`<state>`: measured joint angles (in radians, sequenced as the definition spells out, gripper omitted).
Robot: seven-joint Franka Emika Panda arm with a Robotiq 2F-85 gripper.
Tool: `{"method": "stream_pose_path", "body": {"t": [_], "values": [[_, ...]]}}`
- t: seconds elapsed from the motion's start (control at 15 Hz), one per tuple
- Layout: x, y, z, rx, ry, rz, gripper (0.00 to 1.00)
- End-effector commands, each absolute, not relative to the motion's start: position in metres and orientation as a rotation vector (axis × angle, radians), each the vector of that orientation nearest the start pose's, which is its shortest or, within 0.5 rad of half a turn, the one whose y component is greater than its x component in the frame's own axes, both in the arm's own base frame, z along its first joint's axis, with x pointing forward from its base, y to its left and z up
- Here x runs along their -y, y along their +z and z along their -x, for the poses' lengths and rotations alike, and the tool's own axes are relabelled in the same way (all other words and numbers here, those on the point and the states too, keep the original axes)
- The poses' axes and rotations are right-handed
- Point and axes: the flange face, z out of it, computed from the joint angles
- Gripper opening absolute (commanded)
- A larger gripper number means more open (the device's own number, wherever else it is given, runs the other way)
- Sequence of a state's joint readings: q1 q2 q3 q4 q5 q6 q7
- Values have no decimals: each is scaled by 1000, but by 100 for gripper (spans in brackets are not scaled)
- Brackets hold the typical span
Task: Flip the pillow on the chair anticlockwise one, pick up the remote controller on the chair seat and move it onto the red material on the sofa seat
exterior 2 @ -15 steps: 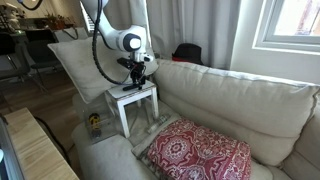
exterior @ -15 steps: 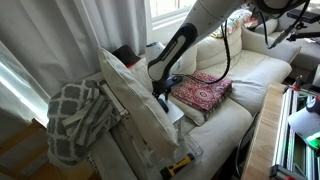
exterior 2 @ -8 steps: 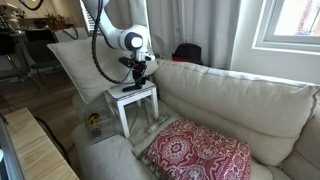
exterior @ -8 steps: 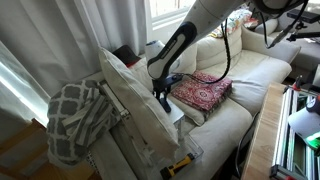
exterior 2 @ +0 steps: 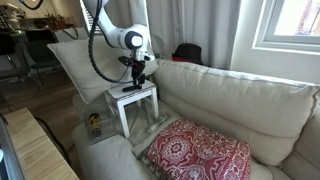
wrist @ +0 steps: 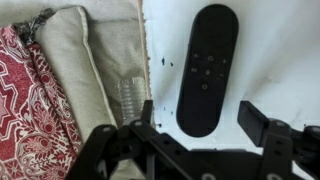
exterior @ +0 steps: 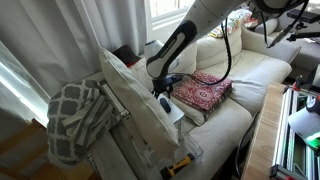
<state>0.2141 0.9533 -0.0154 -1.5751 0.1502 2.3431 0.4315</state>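
Note:
The remote controller (wrist: 205, 65) is a slim black oblong lying flat on a white hard top (wrist: 280, 60), which in an exterior view is a small white table (exterior 2: 135, 96) on the chair seat. My gripper (wrist: 202, 112) is open just above it, and the remote's near end lies between the fingers without touching them. The gripper shows in both exterior views (exterior: 163, 96) (exterior 2: 138, 76). The big cream pillow (exterior: 130, 100) (exterior 2: 78, 62) stands on edge on the chair. The red material (exterior: 203, 92) (exterior 2: 200, 150) (wrist: 25, 100) lies on the sofa seat (exterior: 245, 105).
The grey-and-white lattice blanket (exterior: 78, 120) hangs over the chair arm. The pillow hides part of the chair. Sofa back cushions (exterior 2: 240, 100) rise behind the red material. A wooden board (exterior: 262, 140) stands at the sofa's near end. Curtains and a window are behind.

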Motion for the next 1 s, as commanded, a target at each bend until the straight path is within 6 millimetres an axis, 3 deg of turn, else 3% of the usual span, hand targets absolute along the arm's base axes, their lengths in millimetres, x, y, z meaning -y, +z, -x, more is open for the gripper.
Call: {"method": "stream_pose_path", "body": {"t": [0.0, 0.07, 0.13, 0.6, 0.8, 0.93], "values": [[-137, 58, -642, -570, 416, 3047, 86], [-137, 56, -641, -580, 430, 3045, 70], [-137, 55, -640, -586, 439, 3043, 70], [-133, 57, -638, -595, 463, 3041, 17], [-111, 69, -632, -646, 438, 3037, 17], [-85, 78, -622, -724, 411, 3039, 17]]}}
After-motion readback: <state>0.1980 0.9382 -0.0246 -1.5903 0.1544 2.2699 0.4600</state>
